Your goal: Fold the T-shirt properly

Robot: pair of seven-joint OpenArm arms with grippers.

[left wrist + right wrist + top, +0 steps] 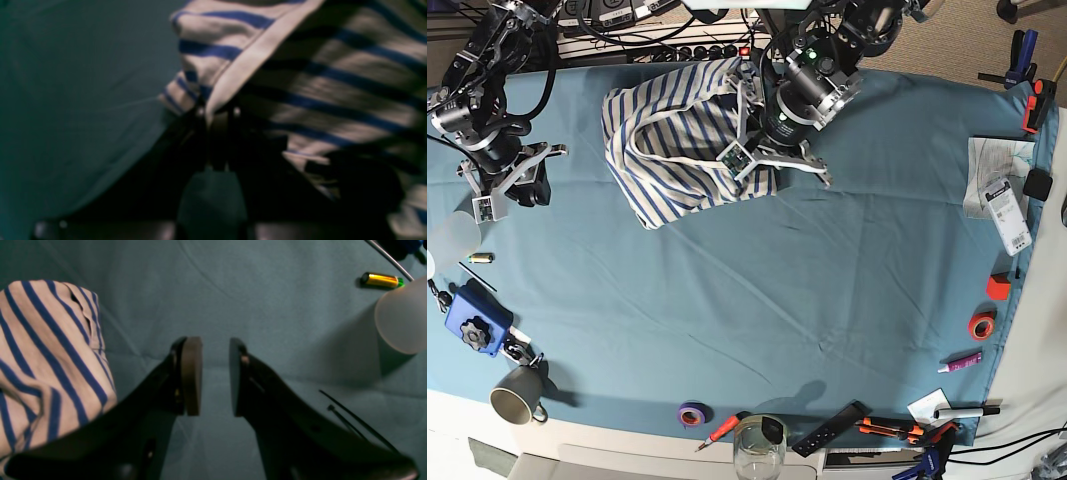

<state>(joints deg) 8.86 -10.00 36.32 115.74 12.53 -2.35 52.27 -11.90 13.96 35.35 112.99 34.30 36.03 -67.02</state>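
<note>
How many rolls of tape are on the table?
2: a purple roll near the front edge, between the mug and the glass, and an orange roll at the right edge. Clutter may hide more.

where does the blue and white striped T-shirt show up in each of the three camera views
Left wrist: the soft white T-shirt with thin blue stripes fills the upper right, its hem pinched in the left gripper.
Right wrist: at the left edge, beside the open right gripper.
Base: crumpled at top centre.
Shared landmark: the plain teal table cloth under the shirt in every view.
</note>
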